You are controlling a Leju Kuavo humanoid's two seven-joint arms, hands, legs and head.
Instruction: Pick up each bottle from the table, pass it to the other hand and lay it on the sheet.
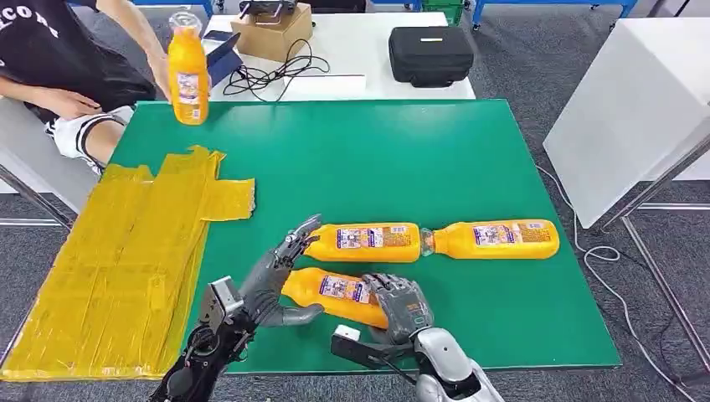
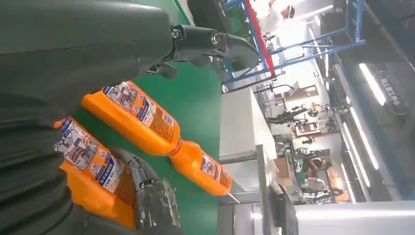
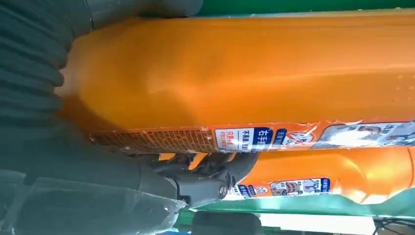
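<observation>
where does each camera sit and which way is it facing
Head view: high on the body, looking down on the green table; both arms show, right hand gripping the near bottle, left hand open at its end.
Left wrist view: behind the left hand, looking across the bottles.
Right wrist view: behind the right hand, tight on the bottle.
All share that bottle.

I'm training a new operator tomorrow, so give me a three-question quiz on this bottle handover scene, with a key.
1. True or false: the yellow sheet already has a bottle lying on it.
2. Which robot hand grips the nearest bottle? A) left robot hand B) right robot hand
3. Fill in: the person's hand holds the fourth bottle ______ at the green table edge.

Key: 1 false; 2 B; 3 upright
</observation>
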